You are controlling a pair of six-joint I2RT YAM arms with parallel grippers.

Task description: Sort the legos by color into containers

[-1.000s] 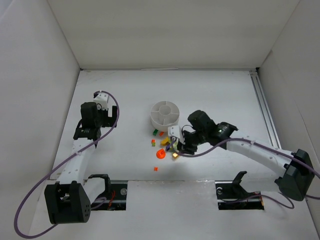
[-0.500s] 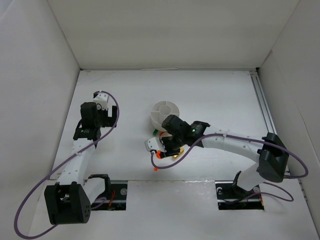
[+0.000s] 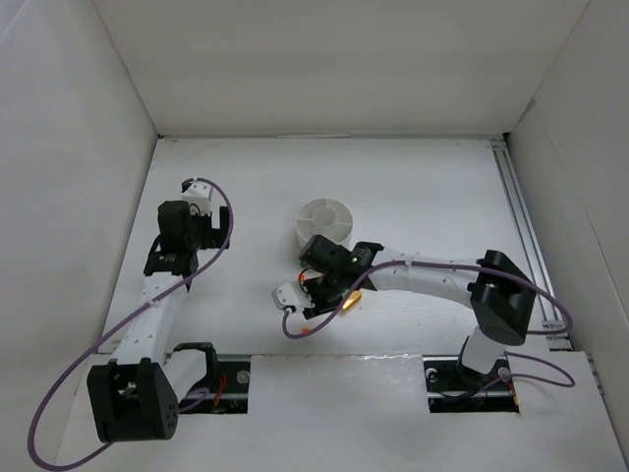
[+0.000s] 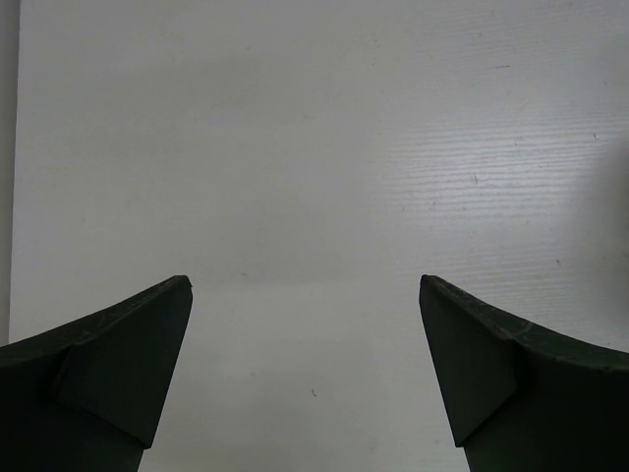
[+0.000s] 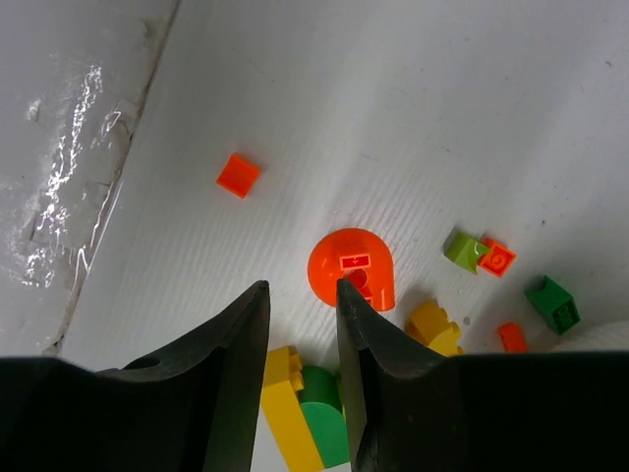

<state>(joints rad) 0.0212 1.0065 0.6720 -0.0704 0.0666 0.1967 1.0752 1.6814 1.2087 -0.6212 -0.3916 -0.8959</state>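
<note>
Orange plastic is nearest the action: a round piece [image 5: 351, 267] lies flat on the table [image 3: 423, 187], just beyond the tips of the right gripper [image 5: 300, 290]. A second ago that arm reached in from the right of the pile. It has since swung across to the pile's near left side, and its jaws have drawn in to a narrow slit with nothing in it. The other legos [image 5: 435, 324] lie loose around the round piece: a yellow and green clump under the fingers, small green and orange bits to its right, and a square bit [image 5: 239, 174] apart on the left. All are on the table, near the dish [image 3: 303, 232] but outside it, and from above no colour shows in the dish. The left gripper [image 4: 305, 285] has not stirred; it hangs wide open over bare table, well away. To me the swing looks like lining up on the round piece, so sorting has hardly begun. That slit seems too tight for its full width.
</note>
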